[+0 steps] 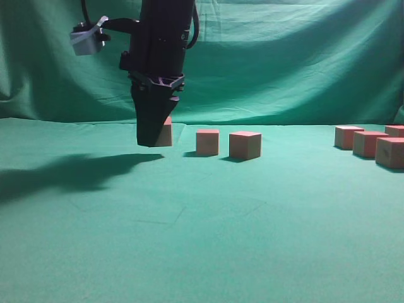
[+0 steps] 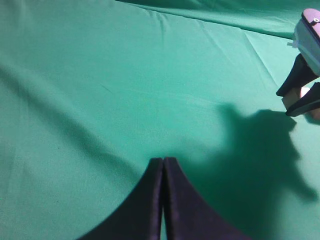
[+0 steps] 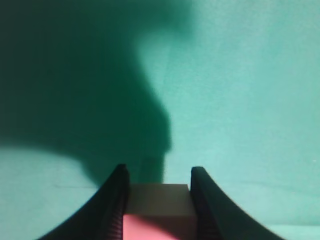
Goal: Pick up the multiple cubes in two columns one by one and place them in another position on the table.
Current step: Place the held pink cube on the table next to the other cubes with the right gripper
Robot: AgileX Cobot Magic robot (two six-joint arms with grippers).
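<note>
Right pincer [image 3: 159, 200] grips a cube [image 3: 159, 210]; exterior view hides its jaws.

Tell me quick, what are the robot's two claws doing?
Left gripper: closed, holding nothing.
Right gripper: closed on a pinkish-red cube.

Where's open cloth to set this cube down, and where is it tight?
Bare table spans the whole foreground, and lies between the middle cubes and the right-edge cluster. It is crowded around the right gripper, shut on a cube, beside those middle cubes.
</note>
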